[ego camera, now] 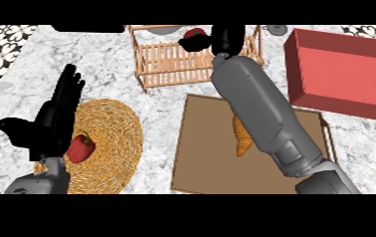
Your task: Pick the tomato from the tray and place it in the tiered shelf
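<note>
The tomato (195, 32) is held over the wooden tiered shelf (172, 61) by the right hand (213, 39), w/ fingers curled round it (only a bit of red is seen). The left hand (58, 109) is kept open, fingers straight, at the left by a woven mat (117, 136) w/ a red pepper (81, 148). An orange veg (241, 136) is left on the brown tray (213, 156); a red box (330, 74) is seen at the right.

A red pepper (80, 148) is lying on a woven mat (110, 131); a red box (330, 71) is sitting well apart.
</note>
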